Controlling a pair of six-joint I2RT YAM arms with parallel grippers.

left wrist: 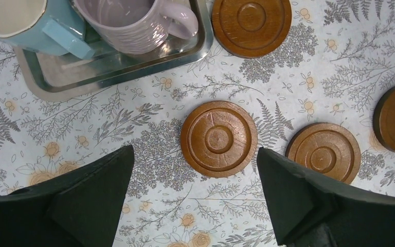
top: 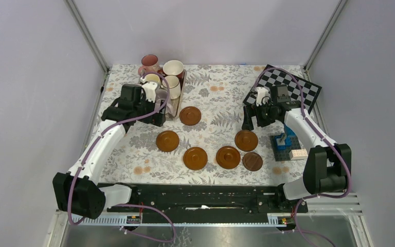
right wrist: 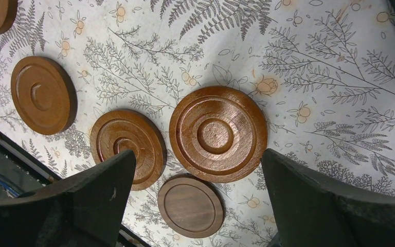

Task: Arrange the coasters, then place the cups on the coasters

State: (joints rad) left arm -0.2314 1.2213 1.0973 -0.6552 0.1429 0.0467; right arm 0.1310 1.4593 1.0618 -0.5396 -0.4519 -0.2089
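Observation:
Six brown coasters lie in a loose arc: one (top: pixel 190 116) near the tray, others (top: pixel 167 141) (top: pixel 195 158) (top: pixel 228 157) (top: pixel 246 140), and a darker, smaller one (top: pixel 252 161). The cups (top: pixel 173 68) stand clustered at the back left. My left gripper (top: pixel 156 112) hovers open by the tray. In its wrist view a coaster lies between the gripper's open fingers. A light blue cup (left wrist: pixel 25 20) and a lilac cup (left wrist: pixel 133 23) stand on the tray. My right gripper (top: pixel 252 122) hangs open; the wrist view shows this gripper (right wrist: pixel 198 154) over a coaster (right wrist: pixel 217 134) and the dark coaster (right wrist: pixel 191 206).
The silver tray (left wrist: pixel 118 72) holds the cups at the back left. A chequered board (top: pixel 288 85) lies at the back right. Blue toy bricks (top: pixel 287 141) stand by the right arm. Metal frame posts rise at both back corners.

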